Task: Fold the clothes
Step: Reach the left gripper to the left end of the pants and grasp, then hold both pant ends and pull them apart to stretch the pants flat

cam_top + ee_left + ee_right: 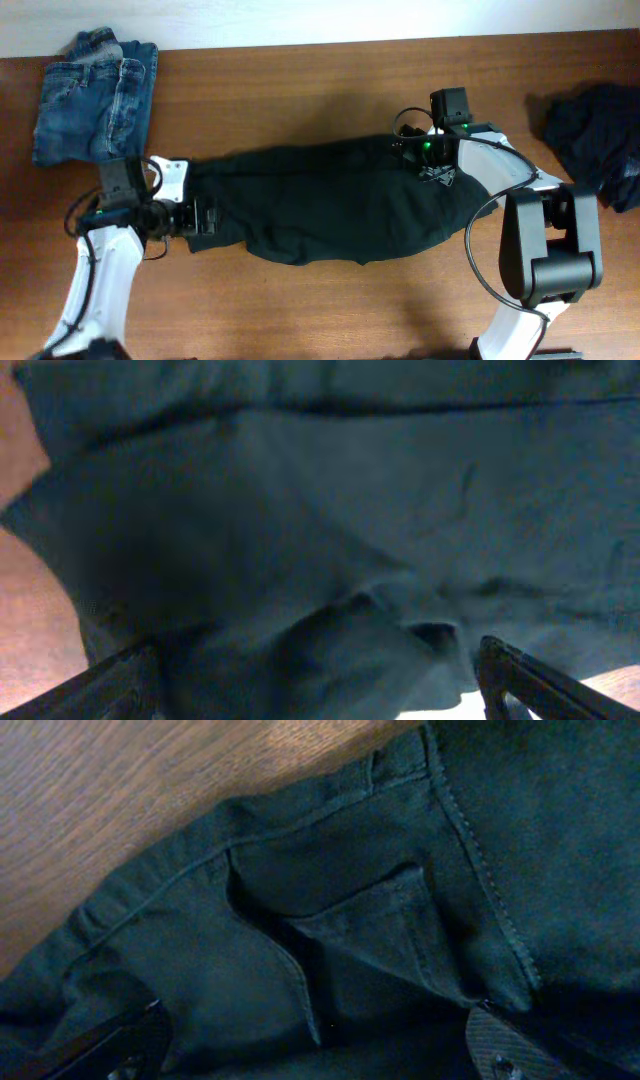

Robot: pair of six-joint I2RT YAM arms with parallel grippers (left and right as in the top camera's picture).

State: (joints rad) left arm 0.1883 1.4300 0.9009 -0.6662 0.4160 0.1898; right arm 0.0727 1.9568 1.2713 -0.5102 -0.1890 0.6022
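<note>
A long black trouser-like garment (330, 205) lies flattened across the middle of the wooden table. My left gripper (205, 217) sits at its left end, jaws spread wide. In the left wrist view the dark cloth (330, 510) fills the frame and bunches between the two fingers of the left gripper (320, 685). My right gripper (437, 172) rests on the garment's upper right end. In the right wrist view the right gripper (315, 1055) stands open over a seamed waistband and pocket (380, 940), with cloth between the fingertips. A second black garment (595, 130) lies crumpled at the right edge.
Folded blue jeans (95, 95) lie at the back left corner. The right arm's base (455, 358) stands at the front right and the left arm (100, 270) at the front left. Bare wood (320, 310) shows in front of the trousers.
</note>
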